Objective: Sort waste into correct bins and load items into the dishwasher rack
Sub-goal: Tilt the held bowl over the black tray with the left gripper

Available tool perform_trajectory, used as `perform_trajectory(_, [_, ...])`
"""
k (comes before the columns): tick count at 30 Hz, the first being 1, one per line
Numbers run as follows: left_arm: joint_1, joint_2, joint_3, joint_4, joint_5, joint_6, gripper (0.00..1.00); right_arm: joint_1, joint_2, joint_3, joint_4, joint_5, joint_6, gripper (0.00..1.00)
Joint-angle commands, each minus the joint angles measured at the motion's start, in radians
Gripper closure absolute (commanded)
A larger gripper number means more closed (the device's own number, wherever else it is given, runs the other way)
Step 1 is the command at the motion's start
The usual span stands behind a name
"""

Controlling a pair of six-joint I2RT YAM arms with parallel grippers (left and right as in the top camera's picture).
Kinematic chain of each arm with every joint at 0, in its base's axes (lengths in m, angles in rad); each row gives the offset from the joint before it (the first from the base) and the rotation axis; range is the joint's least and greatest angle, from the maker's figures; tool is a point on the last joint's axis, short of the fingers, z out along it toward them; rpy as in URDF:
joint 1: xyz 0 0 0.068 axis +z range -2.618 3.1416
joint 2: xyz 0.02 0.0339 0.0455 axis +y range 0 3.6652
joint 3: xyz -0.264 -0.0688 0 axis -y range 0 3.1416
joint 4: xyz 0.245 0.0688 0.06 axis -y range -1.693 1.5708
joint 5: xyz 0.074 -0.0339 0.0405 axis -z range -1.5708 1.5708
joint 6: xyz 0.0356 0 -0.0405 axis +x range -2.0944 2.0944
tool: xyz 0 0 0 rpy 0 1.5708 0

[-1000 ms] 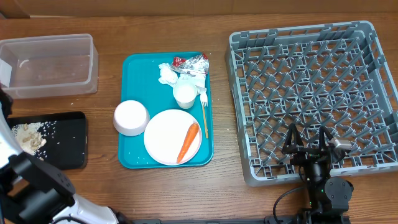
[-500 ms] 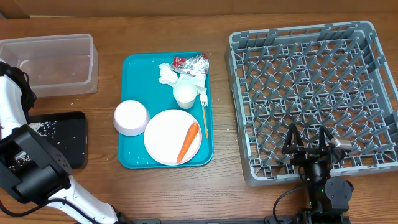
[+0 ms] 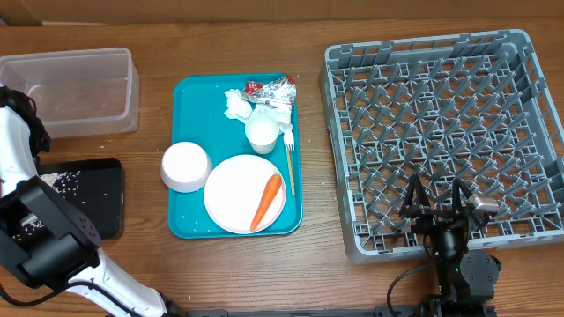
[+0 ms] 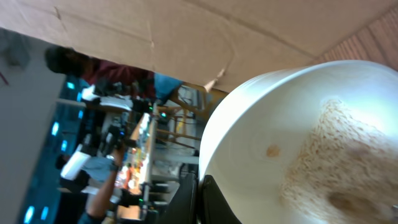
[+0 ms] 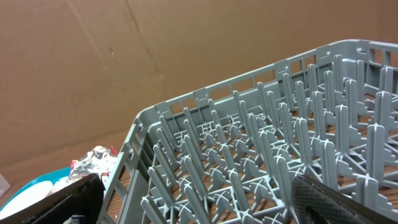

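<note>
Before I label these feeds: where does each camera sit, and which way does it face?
Overhead: above table, facing straight down on teal tray and rack; left arm, right arm at bottom.
Left wrist: on left arm, tilted toward cardboard wall; left claw pinches white bowl.
Right wrist: low, facing across the rack; open right claw at lower corners.
Shared: overhead and right wrist both show rack, foil wrapper.

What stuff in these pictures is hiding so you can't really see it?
- Overhead: the left arm covers part of the black tray, so some of what lies in it is hidden.
- Left wrist: the white bowl runs off the right edge.
- Right wrist: the teal tray is cut off at the bottom left corner.
- Overhead: the fork is too small to count its prongs.
</note>
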Motion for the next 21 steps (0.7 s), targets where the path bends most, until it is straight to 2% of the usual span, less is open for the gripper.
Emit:
perform_trajectory(1, [-0.007,0.010,-0.001,0.015,-0.080,0.047,0.96,-0.006,-0.008,-0.010,0.008,0.000,0.002,0.00])
perform_trajectory(10, [-0.014,0.049,-0.002,0.025,-0.093,0.070,0.96,-0.006,-0.008,-0.010,0.008,0.000,0.002,0.00])
perform_trajectory(21, [-0.105,0.185,-0.002,0.024,-0.234,0.092,0.96,-0.006,-0.008,-0.010,0.008,0.000,0.002,0.00])
